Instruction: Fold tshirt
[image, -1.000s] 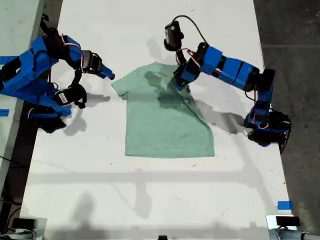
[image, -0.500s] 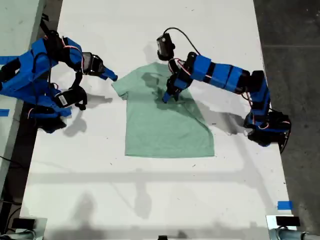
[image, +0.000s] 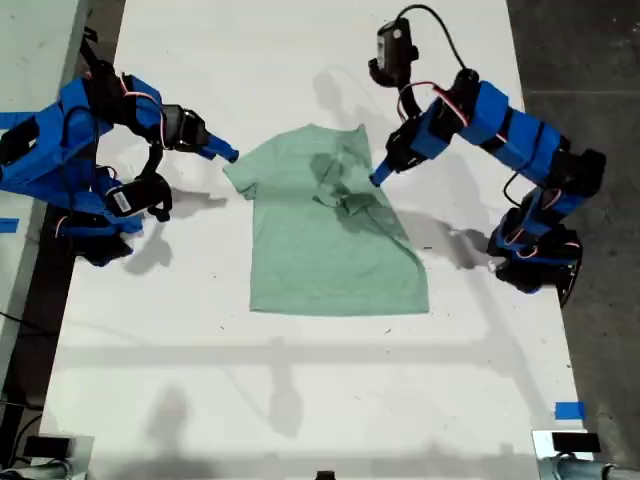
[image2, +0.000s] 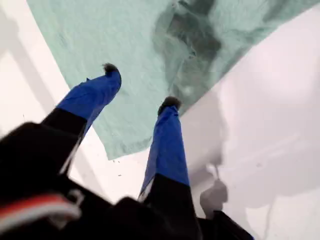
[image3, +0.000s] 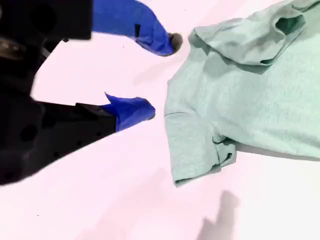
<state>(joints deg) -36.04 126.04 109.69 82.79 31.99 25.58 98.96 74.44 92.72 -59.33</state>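
Note:
The pale mint tshirt (image: 320, 250) lies flat on the white table (image: 300, 400), neck toward the far edge. Its sleeve on the exterior view's right is turned in and lies crumpled as a fold (image: 345, 192) on the chest. My first gripper (image: 378, 178) hovers open just above that side's edge, nothing between its fingers; its wrist view shows the gripper (image2: 139, 89) over the cloth (image2: 100, 30) near the rumpled fold (image2: 190, 45). My second gripper (image: 222, 153) is open over bare table beside the other sleeve (image3: 195, 150); in its wrist view the gripper (image3: 162, 75) is apart from the shirt (image3: 250, 90).
The arm bases stand at the table's sides in the exterior view, one (image: 90, 230) at the left and one (image: 530, 260) at the right. A blue tape strip (image: 570, 410) marks the near right corner. Dark floor (image: 590, 80) lies beyond the right edge.
My first gripper swept the right-hand sleeve inward over the chest, then opened and drew back toward the exterior view's right, leaving the fold lying. My second gripper barely moved.

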